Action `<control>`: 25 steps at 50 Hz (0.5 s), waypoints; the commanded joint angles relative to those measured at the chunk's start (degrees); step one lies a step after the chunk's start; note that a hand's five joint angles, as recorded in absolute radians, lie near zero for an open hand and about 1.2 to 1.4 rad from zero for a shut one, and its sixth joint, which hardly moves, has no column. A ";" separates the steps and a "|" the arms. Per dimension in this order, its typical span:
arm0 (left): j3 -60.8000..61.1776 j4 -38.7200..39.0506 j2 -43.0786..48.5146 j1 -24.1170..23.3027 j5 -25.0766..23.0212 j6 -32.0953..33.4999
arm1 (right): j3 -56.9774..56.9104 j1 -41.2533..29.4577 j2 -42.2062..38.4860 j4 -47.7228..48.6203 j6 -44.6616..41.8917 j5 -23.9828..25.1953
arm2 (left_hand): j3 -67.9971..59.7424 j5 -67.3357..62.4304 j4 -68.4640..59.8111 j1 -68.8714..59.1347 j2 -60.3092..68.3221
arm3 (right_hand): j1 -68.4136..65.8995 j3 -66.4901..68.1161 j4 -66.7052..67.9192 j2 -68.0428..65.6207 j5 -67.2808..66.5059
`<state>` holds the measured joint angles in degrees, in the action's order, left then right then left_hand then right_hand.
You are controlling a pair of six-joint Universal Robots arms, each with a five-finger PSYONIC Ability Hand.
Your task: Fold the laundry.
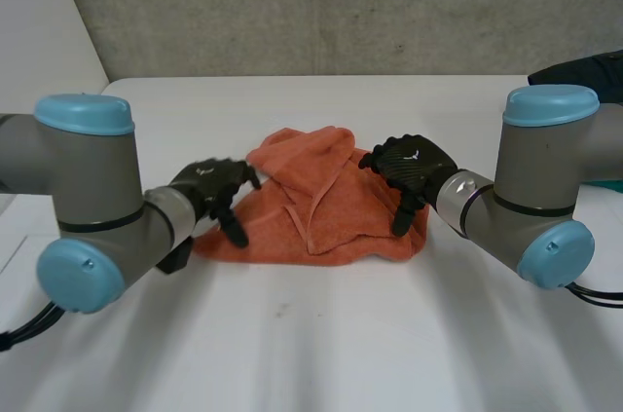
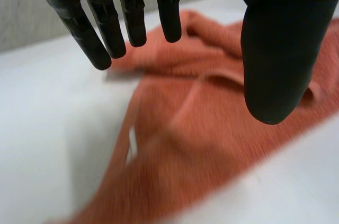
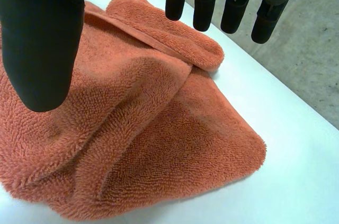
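Observation:
An orange towel (image 1: pixel 316 203) lies crumpled in a loose heap at the middle of the white table (image 1: pixel 321 334). My left hand (image 1: pixel 209 193) hovers over the towel's left edge, fingers straight and spread, holding nothing. In the left wrist view the fingers (image 2: pixel 111 28) and thumb (image 2: pixel 278 49) hang above the towel (image 2: pixel 180 139) without touching it. My right hand (image 1: pixel 414 170) is over the towel's right side, open as well. In the right wrist view its fingers (image 3: pixel 233 4) and thumb (image 3: pixel 42 44) stand apart above the folded towel (image 3: pixel 132 128).
A dark cloth (image 1: pixel 584 71) lies at the table's far right edge. A grey concrete wall (image 1: pixel 321 3) runs behind the table. Bare table surface extends in front of the towel and to both sides.

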<state>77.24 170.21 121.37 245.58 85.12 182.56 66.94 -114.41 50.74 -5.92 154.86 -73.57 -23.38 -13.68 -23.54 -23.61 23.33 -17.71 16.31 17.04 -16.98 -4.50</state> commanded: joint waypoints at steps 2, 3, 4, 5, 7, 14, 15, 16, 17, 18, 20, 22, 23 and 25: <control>4.76 -7.52 -1.75 -0.19 10.76 2.80 | 0.65 0.06 0.32 -0.15 0.00 -0.26 | -3.99 -3.69 -3.83 -3.76 4.04 | 2.83 -1.43 -2.16 2.10 -0.38; 5.20 -6.91 -1.75 -0.36 11.82 3.41 | 0.65 0.06 0.41 -0.15 0.00 -0.26 | -3.82 -3.52 -3.66 -3.59 3.87 | 2.83 -1.43 -2.16 2.10 -0.38; 6.08 -4.90 -1.49 -0.54 13.31 4.64 | 0.73 -0.03 0.41 -0.15 0.00 -0.26 | -3.82 -3.52 -3.66 -3.59 3.87 | 2.83 -1.43 -2.16 2.10 -0.38; 6.52 -3.75 -1.31 -0.54 13.76 5.35 | 0.82 -0.11 0.41 -0.15 0.00 -0.26 | -3.82 -3.52 -3.66 -3.59 3.87 | 2.83 -1.43 -2.16 2.10 -0.38; 7.22 -1.38 -1.05 -0.54 14.20 6.75 | 0.91 -0.20 0.41 -0.23 0.00 -0.35 | -3.98 -3.68 -3.83 -3.75 4.03 | 2.83 -1.43 -2.16 2.10 -0.38; 7.40 3.46 -0.17 -1.07 14.38 9.75 | 1.79 -0.47 0.85 -0.41 0.00 -0.26 | -5.50 -5.20 -5.34 -5.27 5.55 | 2.83 -1.43 -2.16 2.10 -0.38; 7.32 3.64 -0.17 -1.07 14.46 9.75 | 2.14 -0.38 1.02 -0.41 -0.26 -0.26 | -5.50 -5.20 -5.34 -5.27 5.55 | 2.83 -1.43 -2.16 2.10 -0.38; 7.32 3.73 -0.17 -1.07 14.46 9.66 | 2.23 -0.38 1.11 -0.41 -0.26 -0.17 | -5.50 -5.20 -5.34 -5.27 5.55 | 2.83 -1.43 -2.16 2.10 -0.38; 7.23 3.82 -0.08 -1.07 14.38 9.57 | 2.32 -0.29 1.20 -0.41 -0.26 -0.17 | -5.67 -5.37 -5.51 -5.44 5.72 | 2.83 -1.43 -2.16 2.10 -0.38; 7.14 4.25 -0.08 -1.07 14.29 9.57 | 2.49 -0.20 1.37 -0.41 -0.26 -0.17 | -6.00 -5.70 -5.84 -5.77 6.05 | 2.83 -1.43 -2.16 2.10 -0.38; 6.96 4.69 0.09 -1.16 14.46 9.66 | 2.58 -0.03 1.38 -0.41 -0.26 -0.17 | -6.01 -5.71 -5.85 -5.78 6.06 | 2.83 -1.43 -2.16 2.10 -0.38; 6.70 4.96 0.62 -1.24 14.46 9.92 | 2.58 0.06 1.38 -0.41 -0.26 -0.17 | -6.17 -5.87 -6.02 -5.94 6.22 | 2.83 -1.43 -2.16 2.10 -0.38; 6.61 5.05 0.97 -1.24 14.55 10.01 | 2.58 0.06 1.38 -0.41 -0.26 -0.17 | -6.17 -5.87 -6.02 -5.94 6.22 | 2.83 -1.43 -2.16 2.10 -0.38; 6.26 5.05 1.67 -1.24 14.64 10.36 | 2.75 0.06 1.38 -0.50 -0.26 -0.17 | -6.17 -5.87 -6.02 -5.94 6.22 | 2.83 -1.43 -2.16 2.10 -0.38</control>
<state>84.33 174.93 121.60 244.43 99.63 192.50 69.39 -114.56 52.02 -6.34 154.62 -73.75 -24.50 -15.17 -24.99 -23.98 24.64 -17.71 16.31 17.03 -16.98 -4.50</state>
